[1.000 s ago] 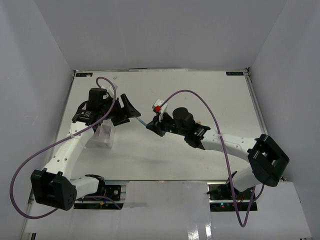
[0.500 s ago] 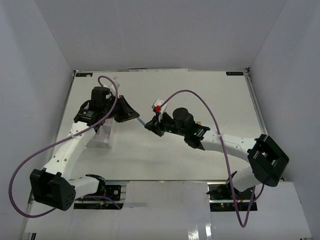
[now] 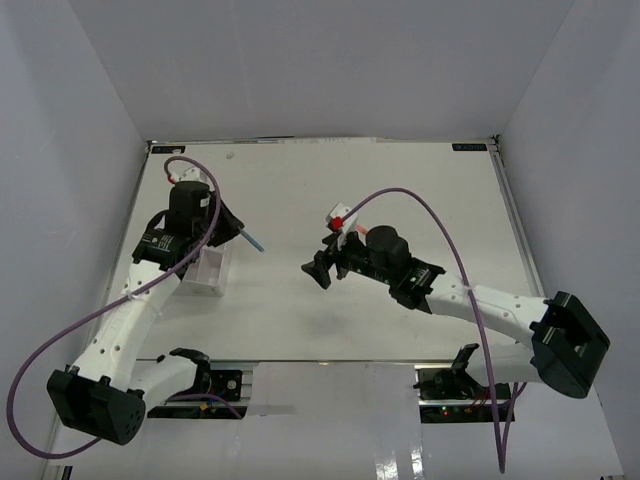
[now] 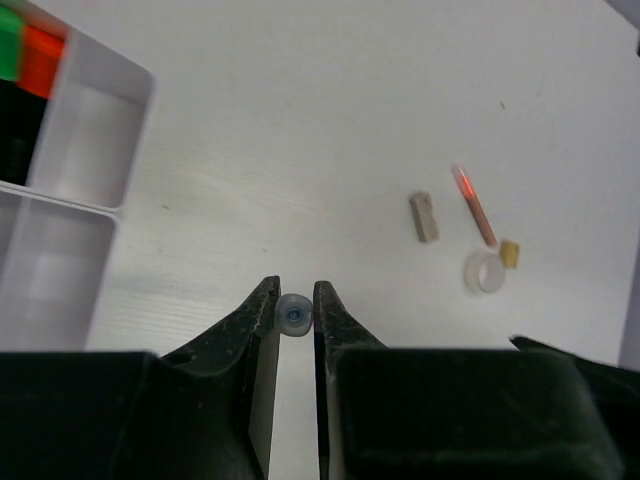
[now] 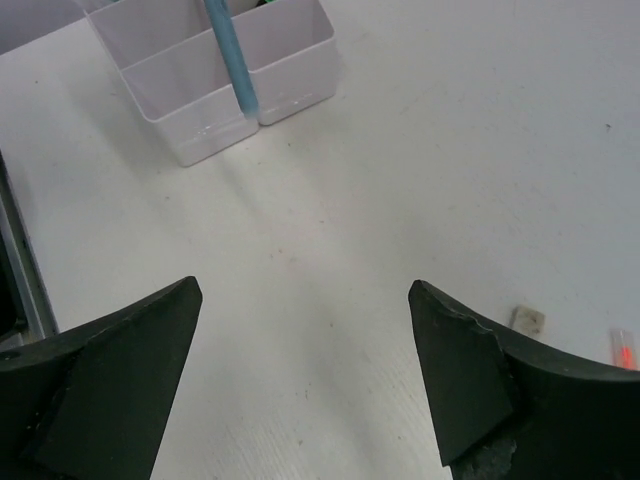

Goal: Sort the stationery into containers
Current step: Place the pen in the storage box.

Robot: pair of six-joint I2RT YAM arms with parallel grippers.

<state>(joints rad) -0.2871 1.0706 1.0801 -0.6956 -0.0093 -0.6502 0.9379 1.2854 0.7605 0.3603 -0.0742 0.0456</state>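
Note:
My left gripper (image 4: 294, 313) is shut on the end of a thin blue pen (image 4: 294, 314). From above, the blue pen (image 3: 252, 240) sticks out to the right of the left gripper (image 3: 228, 226), high over the table beside the white organizer tray (image 3: 205, 275). The tray (image 4: 90, 140) holds highlighters with green and orange caps (image 4: 24, 52) in its far left compartment. My right gripper (image 3: 320, 268) hangs open and empty over bare table, its jaws (image 5: 305, 300) wide apart. The right wrist view shows the pen (image 5: 230, 55) in front of the tray (image 5: 290, 60).
Loose on the table to the right of the left gripper lie a grey block (image 4: 424, 216), a pink pen (image 4: 474, 205), a clear tape roll (image 4: 483, 271) and a tan block (image 4: 510, 253). A small block (image 5: 527, 319) lies near the right finger.
The right gripper let go of the blue pen, opened wide and drew back to the right. The left gripper shut on the pen and carried it left toward the tray.

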